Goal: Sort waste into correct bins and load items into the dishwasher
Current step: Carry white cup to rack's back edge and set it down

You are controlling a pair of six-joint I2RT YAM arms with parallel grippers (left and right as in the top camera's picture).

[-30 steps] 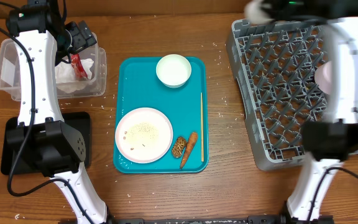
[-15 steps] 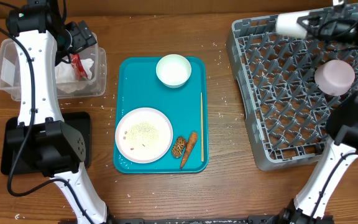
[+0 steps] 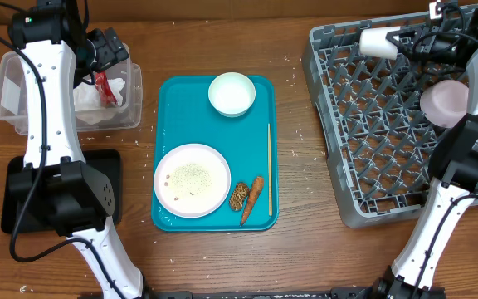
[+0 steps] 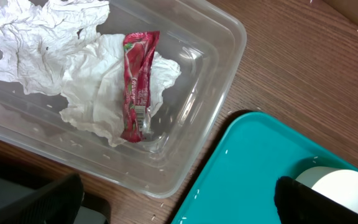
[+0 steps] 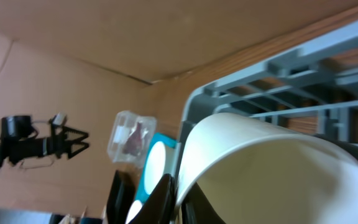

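My right gripper [image 3: 407,43] is shut on the rim of a white cup [image 3: 377,41] and holds it on its side over the back left corner of the grey dish rack [image 3: 380,141]. The right wrist view shows both fingers [image 5: 188,198] pinching the cup wall [image 5: 272,168]. My left gripper [image 3: 106,48] is open and empty above the clear tub [image 3: 7,95], which holds crumpled white paper [image 4: 36,46] and a red wrapper [image 4: 138,81]. On the teal tray [image 3: 173,104] lie a plate with rice [image 3: 192,179], a white bowl [image 3: 231,93], a chopstick [image 3: 269,170], a carrot stick [image 3: 252,199] and a brown lump [image 3: 239,196].
A pale bowl [image 3: 446,102] sits in the rack at its right side. A black tray [image 3: 13,195] lies at the front left, partly under the left arm's base. Loose rice grains are scattered on the wooden table round the teal tray.
My right arm swung in over the back of the rack and has shifted slightly left with the cup. The left arm has not moved.
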